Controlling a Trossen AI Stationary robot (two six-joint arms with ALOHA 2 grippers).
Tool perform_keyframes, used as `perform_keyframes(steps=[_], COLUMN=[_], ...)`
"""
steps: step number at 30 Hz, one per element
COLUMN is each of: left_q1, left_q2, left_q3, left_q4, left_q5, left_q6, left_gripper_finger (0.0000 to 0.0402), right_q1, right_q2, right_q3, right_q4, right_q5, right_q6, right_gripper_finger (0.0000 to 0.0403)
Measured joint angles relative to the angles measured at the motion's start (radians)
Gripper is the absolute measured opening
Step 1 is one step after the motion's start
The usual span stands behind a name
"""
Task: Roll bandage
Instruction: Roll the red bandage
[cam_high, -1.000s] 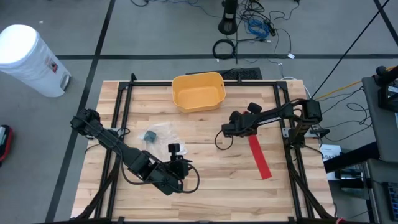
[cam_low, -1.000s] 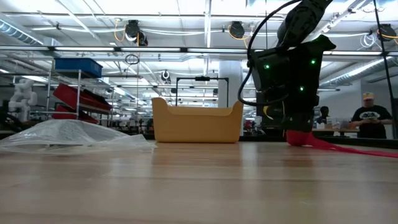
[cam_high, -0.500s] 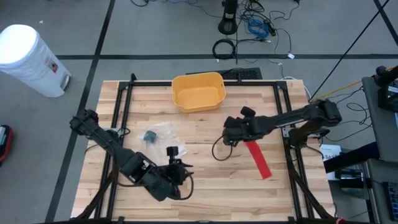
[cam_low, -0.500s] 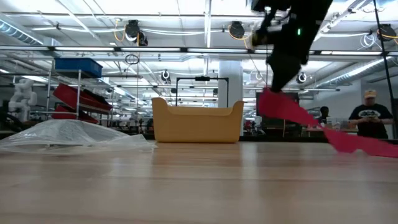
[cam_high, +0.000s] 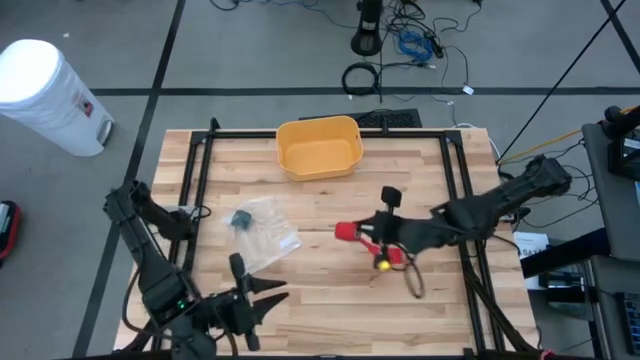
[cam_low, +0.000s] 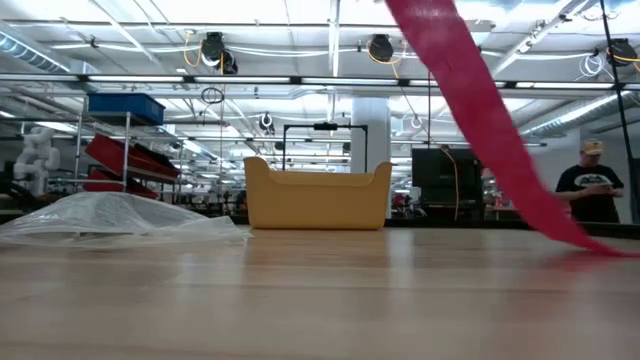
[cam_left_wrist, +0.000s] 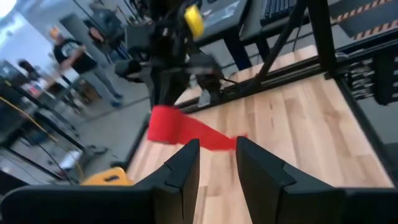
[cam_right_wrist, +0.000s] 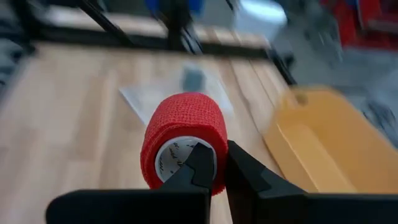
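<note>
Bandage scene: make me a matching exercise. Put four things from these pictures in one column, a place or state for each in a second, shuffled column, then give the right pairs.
Things:
1. red bandage roll
2. yellow bin
3. clear plastic bag
4. left gripper

Places or states:
A. lying flat on the table, left of centre
B. pinched at its rim by the right gripper, with a red strip trailing from it
C. standing at the far edge of the table
D. at the near edge of the table, holding nothing

Pairs: 1-B, 2-C, 3-A, 4-D
</note>
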Motion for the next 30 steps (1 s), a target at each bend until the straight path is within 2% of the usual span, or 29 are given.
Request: perform_keyframes(steps=[5,9,12,16,19,21,26,30], left_q1=[-0.007,0.035,0.079,0.132,0.167,0.191,0.224,0.225], left_q2=[0.032,0.074,0.113,0.191,0.274,0.319,0.354,0.355], left_q3=[0.0,0.0,0.0,0.0,0.0,-0.001,-0.002,-0.002], left_q4=[0.053,0.177,0.323,0.562,0.718,0.778,0.88,0.897], left_q5=[-0.033,-0.032,0.122,0.381,0.471,0.469,0.318,0.403], left_q6=[0.013,-0.011,-0.033,0.09,0.185,0.229,0.313,0.29], left_gripper_finger=[0.0112,0.0112,0.0112,0.0112,0.0112,0.0112,0.0112,0.0112], right_q1=[0.079,0.129,0.173,0.221,0.256,0.283,0.355,0.409], right_q2=[-0.052,-0.097,-0.117,-0.129,-0.137,-0.145,-0.157,-0.132], right_q3=[0.0,0.0,0.0,0.0,0.0,0.0,0.0,-0.002], right_q4=[0.204,0.338,0.365,0.374,0.398,0.408,0.397,0.377], right_q5=[-0.052,-0.095,-0.101,-0.111,-0.128,-0.128,-0.129,-0.126], right_q6=[-0.159,-0.244,-0.281,-0.31,-0.323,-0.337,-0.353,-0.36], right_gripper_finger=[0.0015,0.0015,0.0015,0.0015,0.0015,0.0015,0.0015,0.0015])
